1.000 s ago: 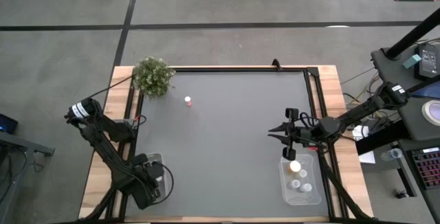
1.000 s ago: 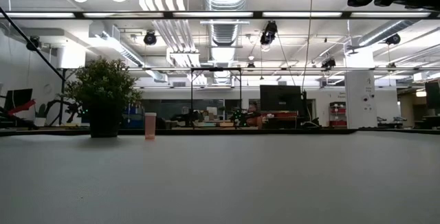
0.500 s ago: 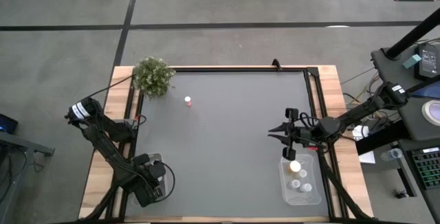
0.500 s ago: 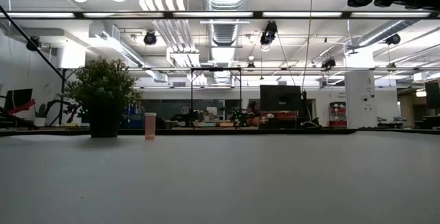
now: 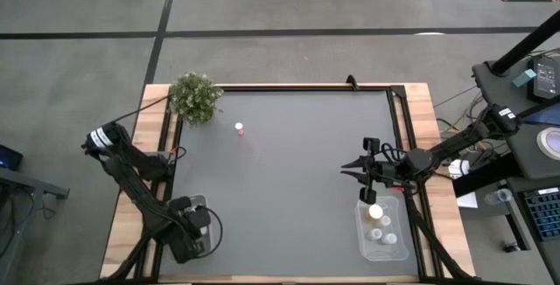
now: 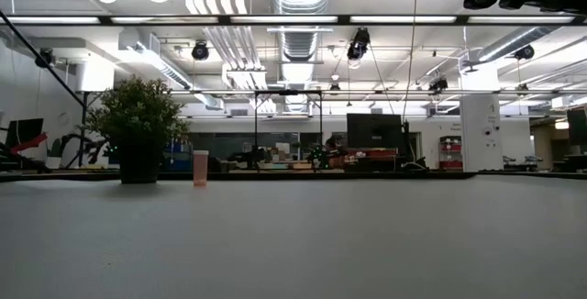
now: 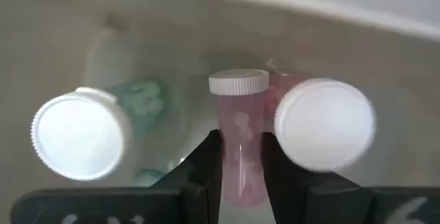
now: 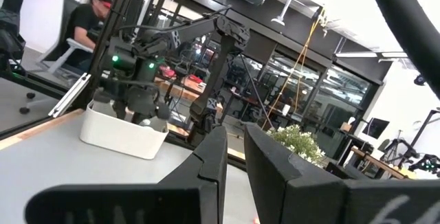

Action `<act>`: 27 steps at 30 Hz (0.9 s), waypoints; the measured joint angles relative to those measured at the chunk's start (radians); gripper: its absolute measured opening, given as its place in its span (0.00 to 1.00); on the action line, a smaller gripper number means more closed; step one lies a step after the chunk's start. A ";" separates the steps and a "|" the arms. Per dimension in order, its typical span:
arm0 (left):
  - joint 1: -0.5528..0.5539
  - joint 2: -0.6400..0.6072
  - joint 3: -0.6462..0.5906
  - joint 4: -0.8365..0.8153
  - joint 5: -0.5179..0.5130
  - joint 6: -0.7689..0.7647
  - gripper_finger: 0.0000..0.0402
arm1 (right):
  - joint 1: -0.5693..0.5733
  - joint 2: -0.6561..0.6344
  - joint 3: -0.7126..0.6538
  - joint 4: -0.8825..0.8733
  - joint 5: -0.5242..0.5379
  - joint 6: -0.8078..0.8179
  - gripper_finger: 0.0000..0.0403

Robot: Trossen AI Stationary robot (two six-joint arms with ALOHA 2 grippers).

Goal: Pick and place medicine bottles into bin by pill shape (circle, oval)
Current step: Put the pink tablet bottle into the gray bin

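End effector on our left arm (image 5: 191, 232) sits low in the lower left of the high view, down inside the left bin (image 5: 198, 201). Its wrist view shows the two fingers (image 7: 206, 165) drawn narrow on either side of a pink bottle (image 7: 240, 138) with a white cap, which stands among other white-capped bottles (image 7: 323, 123) in that bin. Whether the fingers are gripping it or only flanking it we cannot tell.

Our right end effector (image 5: 366, 170) hovers right of centre in the high view, just above the right bin (image 5: 400, 248), with its fingers (image 8: 210, 159) nearly together and nothing between them. That bin already holds several bottles (image 5: 375, 212), their caps showing white from above.

One small pink medicine bottle (image 5: 238, 128) stands alone on the tabletop (image 5: 289, 198) in the upper left of the high view, near the potted plant (image 5: 194, 95); the low view shows it (image 6: 200, 167) upright just beside the plant pot.

We judge the sorting nearly done: most bottles are in the two bins, and the lone bottle by the plant is the only one we see left out.
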 joint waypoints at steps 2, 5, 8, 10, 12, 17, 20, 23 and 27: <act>0.000 -0.023 0.007 -0.003 0.000 0.011 0.17 | 0.000 0.000 0.000 -0.001 0.000 0.000 0.11; 0.001 -0.051 0.017 -0.034 0.000 0.016 0.17 | 0.000 0.000 0.000 -0.002 0.000 0.000 0.11; 0.001 -0.089 0.021 -0.074 0.000 0.016 0.17 | 0.000 0.000 0.000 -0.002 0.000 0.000 0.11; 0.006 -0.113 0.021 -0.101 -0.001 0.016 0.17 | 0.000 0.000 0.000 -0.002 0.000 0.000 0.11; 0.007 -0.143 0.021 -0.114 -0.001 0.016 0.16 | 0.000 0.000 0.000 -0.003 0.000 0.000 0.11; 0.007 -0.223 0.025 -0.125 -0.004 0.016 0.16 | 0.000 0.000 0.000 -0.006 0.000 0.000 0.11; 0.010 -0.271 0.032 -0.132 -0.014 0.016 0.16 | 0.000 0.000 0.000 -0.006 0.000 0.000 0.11; 0.025 -0.316 0.042 -0.132 -0.059 0.017 0.16 | 0.000 0.000 0.000 -0.007 0.000 0.003 0.11; 0.047 -0.360 0.078 -0.117 -0.265 0.106 0.16 | 0.000 0.000 0.000 -0.006 0.000 0.004 0.11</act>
